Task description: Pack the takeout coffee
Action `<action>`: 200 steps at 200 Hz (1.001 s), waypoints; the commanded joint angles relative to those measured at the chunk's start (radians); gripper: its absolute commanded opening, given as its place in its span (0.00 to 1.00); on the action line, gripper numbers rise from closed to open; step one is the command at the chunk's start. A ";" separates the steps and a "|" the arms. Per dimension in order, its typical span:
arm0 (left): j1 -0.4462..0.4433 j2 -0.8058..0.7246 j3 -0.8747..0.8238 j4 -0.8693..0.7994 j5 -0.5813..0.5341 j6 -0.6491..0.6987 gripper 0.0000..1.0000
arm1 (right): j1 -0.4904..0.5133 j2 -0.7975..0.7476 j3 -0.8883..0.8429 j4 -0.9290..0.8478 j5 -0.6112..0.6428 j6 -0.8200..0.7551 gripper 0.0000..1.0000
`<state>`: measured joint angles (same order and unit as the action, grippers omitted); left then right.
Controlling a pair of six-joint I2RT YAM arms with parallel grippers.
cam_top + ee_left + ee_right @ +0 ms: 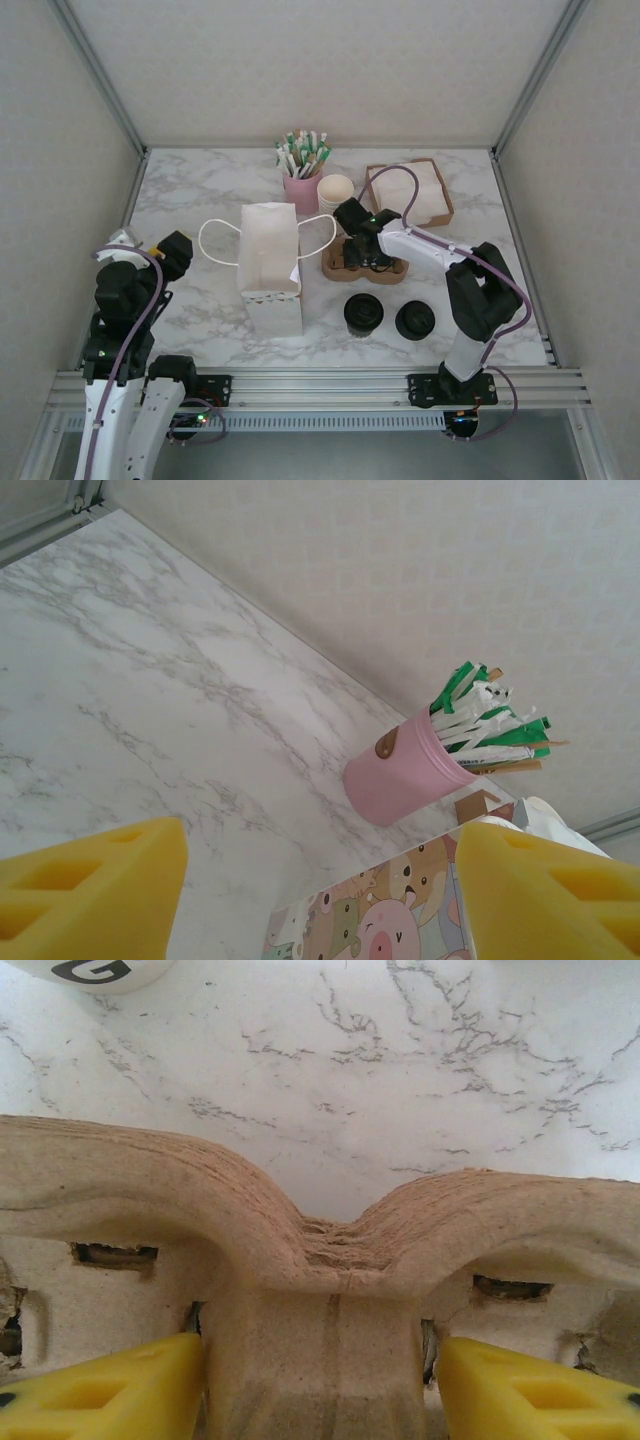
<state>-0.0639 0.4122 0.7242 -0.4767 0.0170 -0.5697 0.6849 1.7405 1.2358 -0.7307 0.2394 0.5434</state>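
Overhead, the takeout coffee [364, 314] is seen upright just beside the cup carrier [332, 266], over which the right gripper [366, 258] is poised; by the left wrist, the left gripper [320, 895] is shown wide open and empty; by the right wrist, the carrier's ridge is shown closely flanked by fingers [110, 1390], grip undeterminable.

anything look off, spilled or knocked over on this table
Nothing stands out: the paper bag, cardboard carrier and lidded cup sit tidily on the marble table, with no spill or damage visible.
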 commanded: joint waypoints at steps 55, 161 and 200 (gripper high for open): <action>-0.007 -0.001 0.000 -0.013 -0.018 -0.009 0.71 | -0.006 -0.153 -0.025 -0.001 0.007 0.011 0.59; -0.010 -0.004 0.000 -0.013 -0.017 -0.007 0.70 | -0.007 -0.034 -0.024 0.009 -0.029 -0.033 0.65; -0.008 -0.001 0.000 -0.013 -0.017 -0.006 0.71 | -0.007 -0.013 -0.033 0.017 -0.027 -0.027 0.63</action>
<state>-0.0639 0.4122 0.7242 -0.4767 0.0170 -0.5697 0.6849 1.7107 1.2205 -0.7208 0.2119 0.5163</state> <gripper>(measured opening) 0.705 0.640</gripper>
